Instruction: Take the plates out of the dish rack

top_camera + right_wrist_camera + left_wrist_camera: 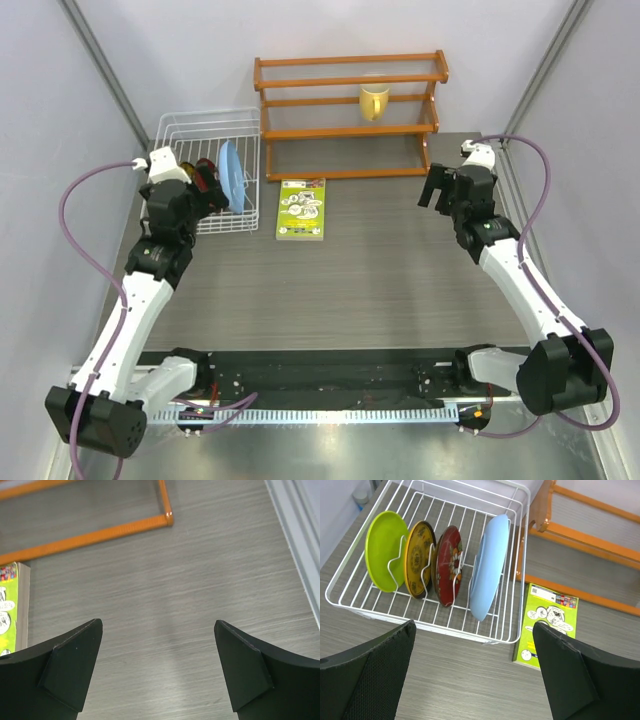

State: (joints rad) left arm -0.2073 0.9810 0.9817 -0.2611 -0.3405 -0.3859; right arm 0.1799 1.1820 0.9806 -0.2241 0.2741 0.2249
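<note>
The dish rack [465,535] sits at the far left of the surface [380,280], just left of an orange wooden shelf [350,100] that carries a yellow mug [374,101]. All 4 plates stand on edge inside the rack, each slotted between upright wires. In the left wrist view they run from left to right: the lime green plate [382,550], the yellow-orange plate [417,560], the dark red plate [447,565], and then, after a small gap, the larger light blue plate [490,565], which is nearest the shelf. The green, yellow-orange and red plates are packed close together. A green booklet [301,209] lies flat on the surface just beside the rack's right side, in front of the shelf. The left pincer [473,625] hovers over the rack's near edge, pointing toward the plates. Its 2 fingers are spread wide, hold nothing and touch no plate. The right pincer [157,625] hangs over bare surface near the shelf's right end, well apart from the rack. It is also spread wide and holds nothing.
</note>
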